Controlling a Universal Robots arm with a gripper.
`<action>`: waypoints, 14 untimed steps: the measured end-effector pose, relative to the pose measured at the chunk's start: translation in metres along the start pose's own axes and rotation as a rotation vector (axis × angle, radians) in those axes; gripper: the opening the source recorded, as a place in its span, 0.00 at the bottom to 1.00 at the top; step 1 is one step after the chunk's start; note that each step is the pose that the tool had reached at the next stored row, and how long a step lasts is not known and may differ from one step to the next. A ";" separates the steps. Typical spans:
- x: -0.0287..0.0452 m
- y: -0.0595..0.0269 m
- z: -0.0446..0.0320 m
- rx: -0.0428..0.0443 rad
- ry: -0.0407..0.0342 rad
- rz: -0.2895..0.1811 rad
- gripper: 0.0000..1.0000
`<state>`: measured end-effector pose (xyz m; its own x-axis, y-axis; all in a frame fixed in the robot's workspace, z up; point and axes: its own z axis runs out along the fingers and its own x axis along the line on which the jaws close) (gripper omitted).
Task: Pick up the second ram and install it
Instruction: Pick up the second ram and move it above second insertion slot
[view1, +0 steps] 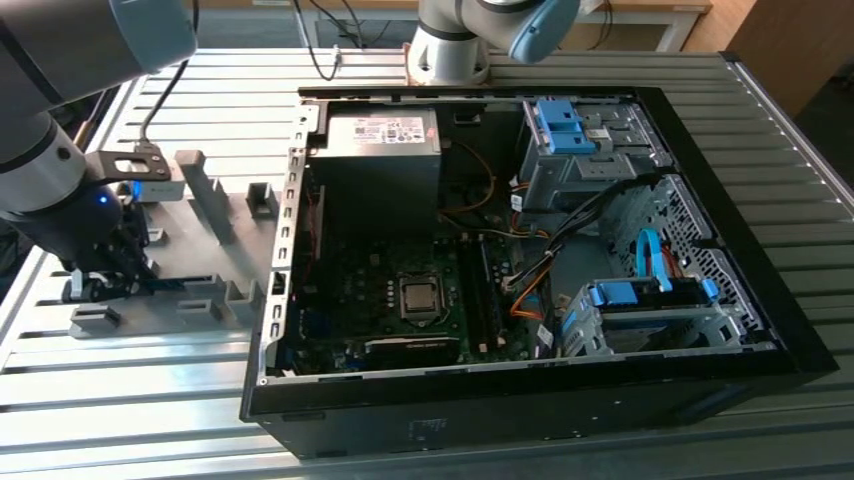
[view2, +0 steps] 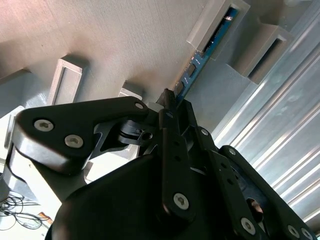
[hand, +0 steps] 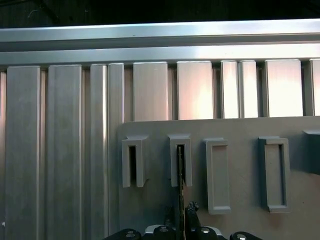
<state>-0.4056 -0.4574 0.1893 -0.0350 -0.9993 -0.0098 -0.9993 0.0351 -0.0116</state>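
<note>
The second ram (view2: 200, 62) is a thin blue circuit-board stick standing on edge in a slot of a gray holder block (view2: 220, 22). In the first wrist view the second ram (hand: 180, 170) shows as a narrow edge running from the slot down between the fingertips. My gripper (view2: 169, 102) has its black fingers closed against the stick's free end. In the exterior view the gripper (view1: 114, 280) is low over the gray holder plate (view1: 200, 250), at the exterior view's left of the open computer case (view1: 747, 300).
Several more gray holder blocks (hand: 272, 172) stand on the plate. The case holds a motherboard (view1: 400, 290), a power supply (view1: 380, 130), drive bays with blue latches (view1: 561, 125) and loose cables. A ribbed aluminium table (view1: 160, 420) lies under everything.
</note>
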 end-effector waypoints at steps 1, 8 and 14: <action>0.0000 0.0000 0.0002 0.0001 -0.0001 0.000 0.22; -0.0001 -0.0004 0.0012 0.0003 -0.0003 0.000 0.22; -0.0013 -0.0004 0.0012 0.0002 -0.0002 0.000 0.22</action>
<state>-0.4052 -0.4561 0.1881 -0.0350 -0.9993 -0.0099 -0.9993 0.0351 -0.0118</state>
